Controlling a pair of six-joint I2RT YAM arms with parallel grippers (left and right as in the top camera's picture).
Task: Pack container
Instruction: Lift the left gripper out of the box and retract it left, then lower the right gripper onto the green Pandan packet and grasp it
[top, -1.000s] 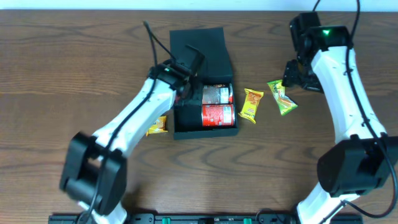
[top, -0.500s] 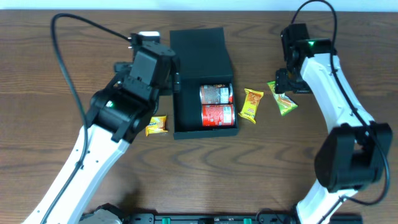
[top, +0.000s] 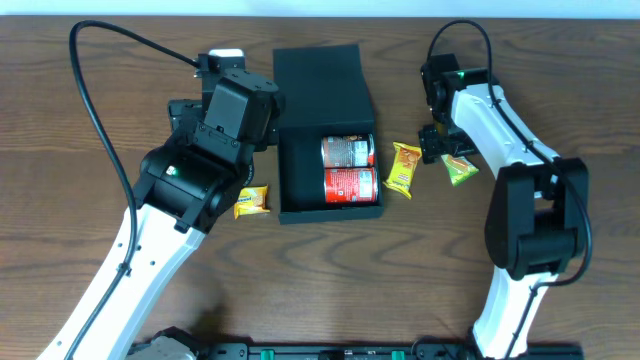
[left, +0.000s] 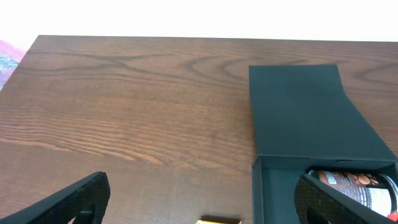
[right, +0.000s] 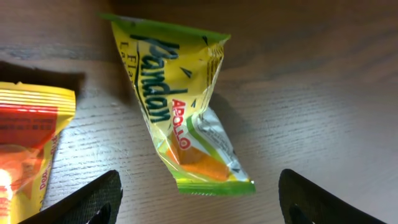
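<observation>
Dark wood-grain table (top: 40, 150) bears the open container (top: 320, 80).

Matt container (top: 320, 75) sits on grained wooden table (top: 400, 285)

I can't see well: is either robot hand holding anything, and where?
Nothing held: left gripper and right gripper both open, green crinkly plastic packet lying loose.

One container (top: 320, 75), two red cans (top: 348, 151), two yellow packets (top: 403, 167), one green packet (top: 459, 168).
</observation>
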